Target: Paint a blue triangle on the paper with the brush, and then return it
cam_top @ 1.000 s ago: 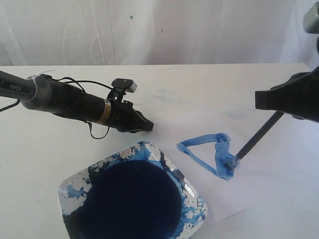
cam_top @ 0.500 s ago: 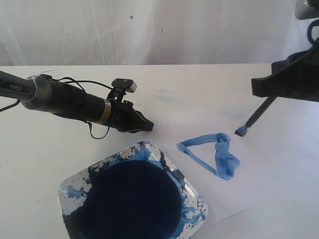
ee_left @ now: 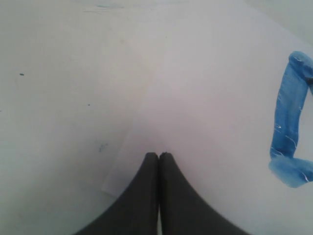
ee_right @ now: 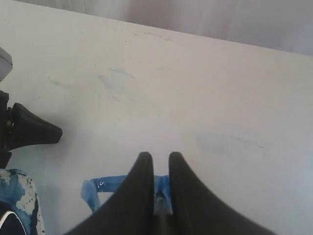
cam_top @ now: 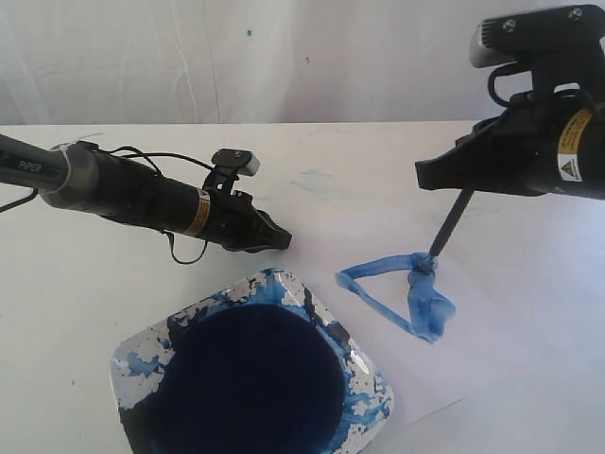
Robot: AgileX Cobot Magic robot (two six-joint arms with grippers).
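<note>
The blue triangle (cam_top: 397, 288) is painted on the white paper (cam_top: 492, 340); its right side is thick and smeared. My right gripper (cam_top: 437, 180) is shut on the brush (cam_top: 447, 227), which hangs steeply with its tip at the triangle's upper right corner. In the right wrist view the brush handle (ee_right: 161, 210) shows between the right gripper's fingers (ee_right: 160, 159), above the blue triangle (ee_right: 100, 188). My left gripper (cam_top: 284, 238) lies low on the table left of the triangle, shut and holding nothing. In the left wrist view the left gripper (ee_left: 159, 155) points at the paper (ee_left: 205, 107) and a blue stroke (ee_left: 291, 122).
A white square dish (cam_top: 250, 374) filled with dark blue paint stands at the front, left of the paper. Faint blue smudges (cam_top: 317, 182) mark the table behind. A white curtain closes off the back.
The right arm swung left and further into view. The brush lifted off the triangle's lower right, passed above its right corner, and its tip now sits at the upper right corner. Left arm unchanged.
</note>
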